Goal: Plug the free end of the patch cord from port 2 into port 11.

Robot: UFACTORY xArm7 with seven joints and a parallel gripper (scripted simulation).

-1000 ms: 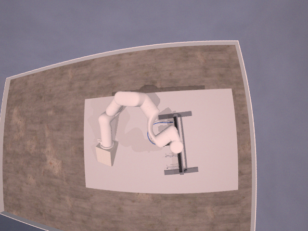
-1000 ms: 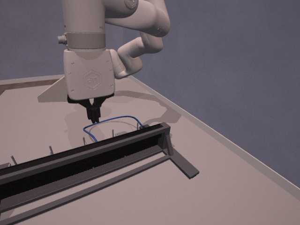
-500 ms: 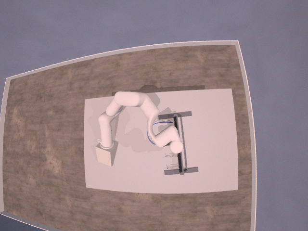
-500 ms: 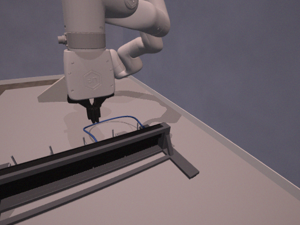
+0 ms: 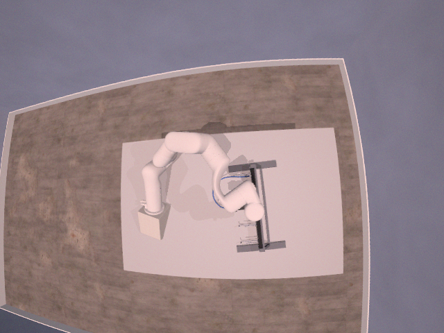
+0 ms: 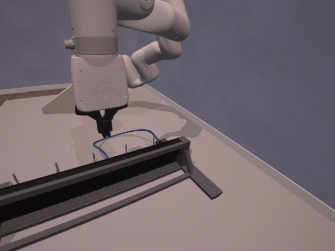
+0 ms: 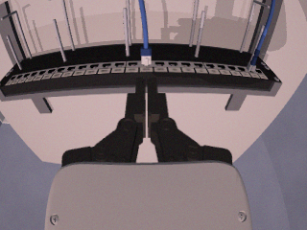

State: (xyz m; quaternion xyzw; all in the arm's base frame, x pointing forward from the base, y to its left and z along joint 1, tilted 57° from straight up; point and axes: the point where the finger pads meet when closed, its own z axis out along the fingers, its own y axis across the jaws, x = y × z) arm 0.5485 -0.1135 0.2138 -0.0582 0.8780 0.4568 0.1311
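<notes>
Blue cord (image 7: pixel 142 13) ends at the rack (image 7: pixel 77 71); number plates unreadable; hexagon logo (image 6: pixel 102 88) marks the closed, empty gripper (image 6: pixel 104 133).

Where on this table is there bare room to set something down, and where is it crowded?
Bare table lies between the rack and the far edge, and along the near edge below the arm's base. Crowded: the strip in front of the rack, where the blue cord loops under the shut gripper.

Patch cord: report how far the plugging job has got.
Looks done: the patch cord runs from the far end port in an arc, and its plug sits in a middle port of the rack. In hand: nothing; the tool is shut and empty. Left: latching and port number cannot be confirmed.
</notes>
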